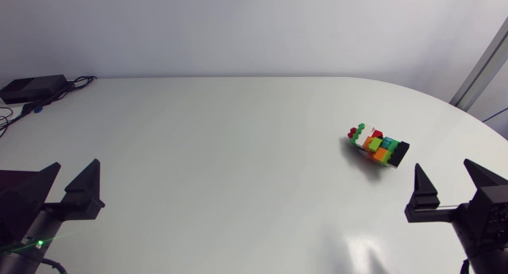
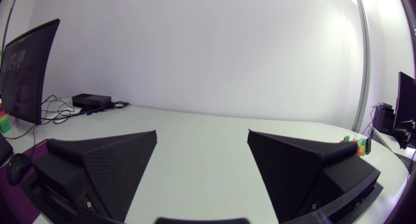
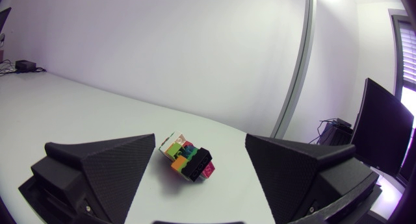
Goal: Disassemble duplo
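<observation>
Evidently nothing is begun: the duplo stack (image 1: pixel 378 144) lies whole near the right edge of the table (image 1: pixel 238 147); left gripper (image 1: pixel 75 172) and right gripper (image 1: pixel 448 179) (both wide, empty) must first grasp it.

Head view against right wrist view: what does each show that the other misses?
Only the head view: the left gripper, open, far across the table from the duplo stack. Only the right wrist view: the stack's end face close up, black over pink. Both: the stack ahead of the right gripper, which is open and empty, and a black box at the table's far corner.
</observation>
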Robot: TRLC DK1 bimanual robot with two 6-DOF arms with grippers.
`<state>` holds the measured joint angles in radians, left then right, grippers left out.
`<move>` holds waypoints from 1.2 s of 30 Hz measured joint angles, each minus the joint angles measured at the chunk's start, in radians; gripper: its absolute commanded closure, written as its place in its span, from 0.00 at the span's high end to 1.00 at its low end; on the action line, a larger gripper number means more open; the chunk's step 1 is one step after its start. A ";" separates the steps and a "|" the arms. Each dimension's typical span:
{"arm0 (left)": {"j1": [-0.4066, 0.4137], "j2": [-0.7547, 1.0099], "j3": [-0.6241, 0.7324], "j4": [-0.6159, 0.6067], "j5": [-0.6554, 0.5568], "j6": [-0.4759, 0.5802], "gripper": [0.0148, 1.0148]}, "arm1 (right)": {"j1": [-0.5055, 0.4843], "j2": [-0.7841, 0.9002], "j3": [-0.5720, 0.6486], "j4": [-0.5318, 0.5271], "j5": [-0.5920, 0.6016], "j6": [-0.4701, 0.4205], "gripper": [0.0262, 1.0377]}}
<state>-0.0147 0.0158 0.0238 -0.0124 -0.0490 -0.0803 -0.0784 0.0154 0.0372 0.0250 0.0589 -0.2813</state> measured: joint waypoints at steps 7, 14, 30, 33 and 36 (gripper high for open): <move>0.000 0.010 0.000 0.000 0.000 0.000 0.96 | 0.000 -0.007 0.000 0.000 0.000 0.000 0.96; 0.000 0.011 0.000 0.000 0.000 0.000 0.96 | 0.000 -0.012 0.000 0.000 0.000 -0.001 0.96; 0.021 0.027 0.000 -0.002 0.000 0.005 0.96 | 0.058 0.303 0.243 -0.169 -0.003 0.161 0.93; 0.021 0.032 0.000 -0.002 0.000 0.012 0.96 | 0.002 0.493 0.335 -0.168 -0.003 0.172 0.93; 0.021 0.040 0.000 -0.002 0.000 0.012 0.96 | -0.052 0.690 0.438 -0.168 -0.003 0.193 0.93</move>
<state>0.0067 0.0563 0.0238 -0.0147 -0.0486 -0.0681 -0.1307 0.7059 0.4747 -0.1432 0.0559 -0.0887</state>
